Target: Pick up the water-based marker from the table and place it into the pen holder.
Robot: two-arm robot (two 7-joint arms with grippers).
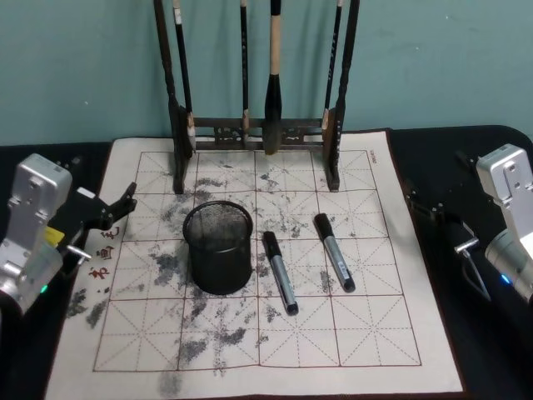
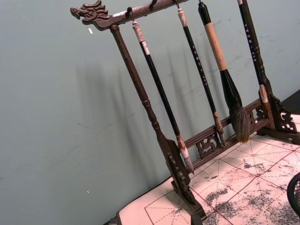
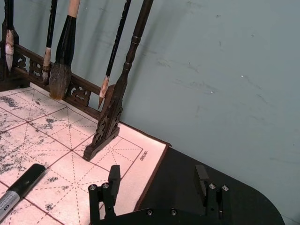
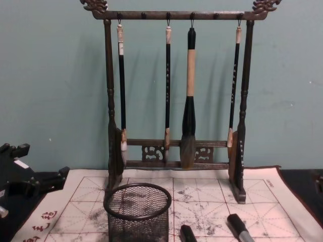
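In the head view, a nearer marker (image 1: 281, 272) and an outer marker (image 1: 334, 252) lie on the mat (image 1: 366, 367) at three o'clock of the pen holder (image 1: 218, 250). Which one is water-based cannot be told. The right gripper (image 1: 445, 237) sits farther out at three and the left gripper (image 1: 112, 212) at nine, both spread. The right wrist view shows the right gripper's fingers wide apart, so they should straddle a barrel's middle squarely. In the chest view the holder stands tall, so the lift must clear its rim.
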